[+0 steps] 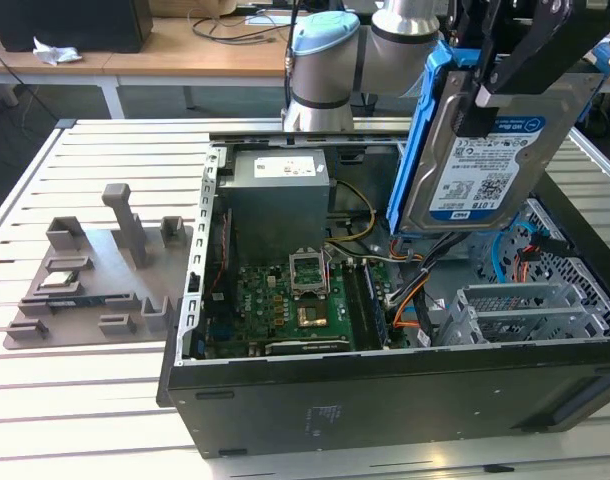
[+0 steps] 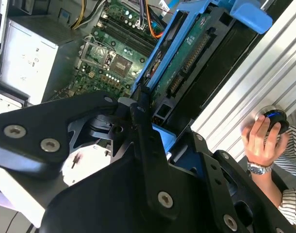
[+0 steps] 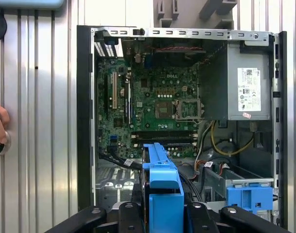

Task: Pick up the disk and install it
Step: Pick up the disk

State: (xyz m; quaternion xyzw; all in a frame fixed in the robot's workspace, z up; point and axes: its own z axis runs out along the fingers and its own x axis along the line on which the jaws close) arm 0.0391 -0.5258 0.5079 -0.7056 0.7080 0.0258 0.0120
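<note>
Above the computer case (image 1: 385, 400), gripper (image 1: 482, 93) clamps the disk (image 1: 485, 165) near-upright

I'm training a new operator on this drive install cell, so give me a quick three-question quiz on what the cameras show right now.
1. True or false: the gripper is shut on the disk.
2. In the exterior view, what does the disk hang over? A) the open computer case B) a keyboard C) a cardboard box
3. Fill in: the carrier framing the disk is ____ plastic.
Key: 1 true; 2 A; 3 blue.
</note>
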